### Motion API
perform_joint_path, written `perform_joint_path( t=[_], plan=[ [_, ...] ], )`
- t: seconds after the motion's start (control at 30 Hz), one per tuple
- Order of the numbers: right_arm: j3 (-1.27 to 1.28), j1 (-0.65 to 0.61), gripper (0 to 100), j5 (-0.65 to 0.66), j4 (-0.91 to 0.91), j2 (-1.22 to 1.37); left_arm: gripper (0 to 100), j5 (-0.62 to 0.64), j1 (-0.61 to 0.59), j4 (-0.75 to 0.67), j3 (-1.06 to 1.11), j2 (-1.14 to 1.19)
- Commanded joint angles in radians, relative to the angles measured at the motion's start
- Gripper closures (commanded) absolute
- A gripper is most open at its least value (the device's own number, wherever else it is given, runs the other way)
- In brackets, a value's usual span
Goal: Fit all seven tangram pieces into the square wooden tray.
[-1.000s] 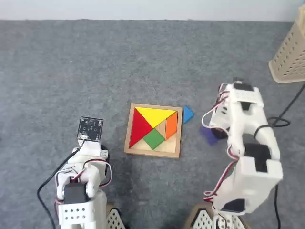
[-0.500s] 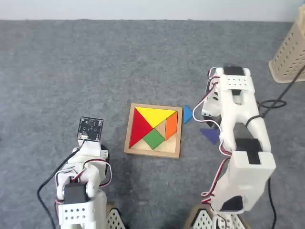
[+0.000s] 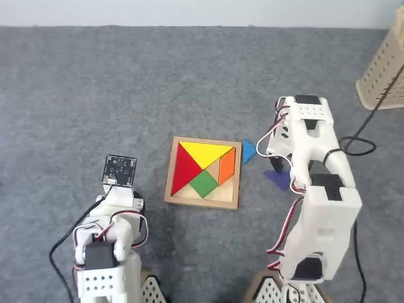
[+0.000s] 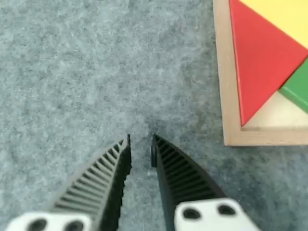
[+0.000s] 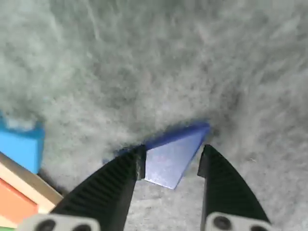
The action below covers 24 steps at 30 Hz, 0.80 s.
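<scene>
The square wooden tray (image 3: 169,183) lies mid-table holding yellow (image 3: 205,153), red (image 3: 184,170), green (image 3: 203,184) and orange (image 3: 227,165) pieces. A light blue piece (image 3: 249,151) rests on the carpet against the tray's right side. A purple triangle (image 3: 278,178) lies further right, partly under the right arm (image 3: 312,145). My right gripper (image 5: 172,153) is open low over the carpet, its fingers straddling the purple triangle (image 5: 168,156). My left gripper (image 4: 141,143) is slightly open above bare carpet, just left of the tray's (image 4: 226,120) near corner.
A pale slatted basket (image 3: 385,69) stands at the back right edge. A black cable (image 3: 361,144) loops beside the right arm. Grey carpet covers the table, with open room behind and to the left of the tray.
The right arm swung left and stretched farther back, coming over the purple triangle. The triangle and the blue piece stayed put. The left arm kept still.
</scene>
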Motion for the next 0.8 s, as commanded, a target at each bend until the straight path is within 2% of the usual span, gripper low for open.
perform_joint_path(
  t=[0.0,0.2,0.33,0.5,0.7,0.77],
  plan=[
    [-0.029,0.012,80.0,-0.006,-0.001,0.047,93,0.008,0.002,0.0,-0.01,-0.021],
    [-0.115,0.008,80.0,-0.012,0.077,0.054,93,0.008,0.002,0.0,-0.01,-0.021],
    [-0.118,-0.031,79.7,-0.069,0.071,0.061,93,0.008,0.002,0.0,-0.01,-0.021],
    [-0.164,-0.042,80.2,-0.071,0.076,0.122,93,0.008,0.002,0.0,-0.01,-0.021],
    [-0.27,-0.005,95.9,-0.052,0.119,0.199,93,0.008,0.002,0.0,-0.01,-0.021],
    [-0.302,0.008,99.6,0.051,0.122,0.213,93,0.008,0.002,0.0,-0.01,-0.021]
  ],
)
